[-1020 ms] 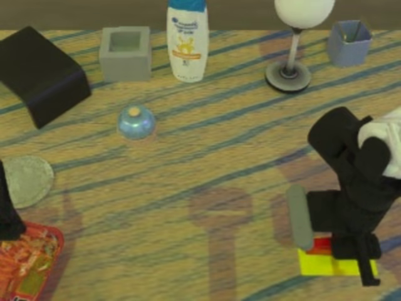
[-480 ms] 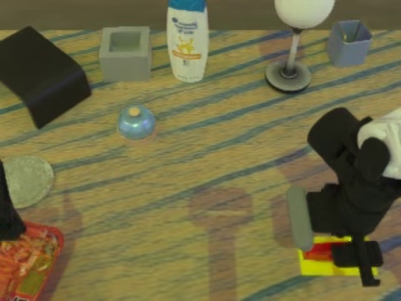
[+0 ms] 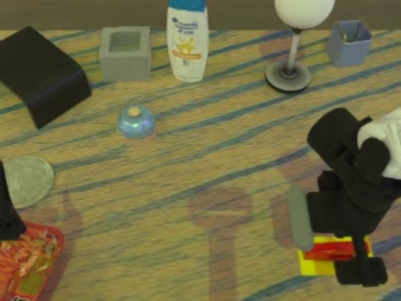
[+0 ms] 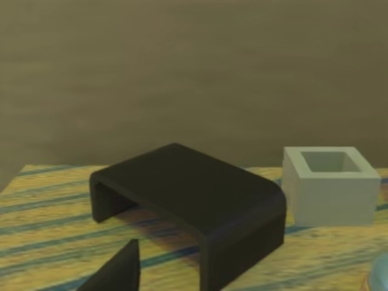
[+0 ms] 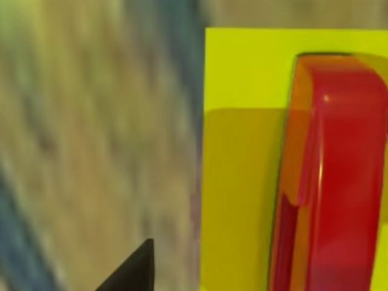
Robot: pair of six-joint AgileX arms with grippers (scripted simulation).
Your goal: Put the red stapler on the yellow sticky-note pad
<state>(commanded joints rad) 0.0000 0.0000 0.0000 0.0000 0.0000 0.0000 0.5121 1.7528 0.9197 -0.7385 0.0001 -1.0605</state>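
From above, the right arm bends over the table's lower right corner, its right gripper (image 3: pixel 358 271) low over the yellow sticky-note pad (image 3: pixel 313 264). The red stapler (image 3: pixel 329 249) lies on the pad, along its far side, partly under the arm. Whether the jaws are spread or pinching the stapler, I cannot tell from here. The grey oblong thing near the pad is part of the right arm. The left arm sits parked at the table's left edge, beside the red food tray (image 3: pixel 28 263) and a grey disc (image 3: pixel 26 180). Farther back stand a black stand (image 3: pixel 41 72), a grey box (image 3: pixel 125 52), a shampoo bottle (image 3: pixel 187 41), a bell (image 3: pixel 136 121), a white lamp (image 3: pixel 292 44) and a blue cup (image 3: pixel 349 42).

The left wrist view shows the black stand (image 4: pixel 194 209) and grey box (image 4: pixel 330 185) on the striped tabletop; one dark fingertip (image 4: pixel 118 273) shows, so its jaws I cannot judge.

The right wrist view shows the stapler (image 5: pixel 333 182) lying on the pad (image 5: pixel 239 157), with one dark fingertip (image 5: pixel 133 270) off the pad, apart from the stapler.
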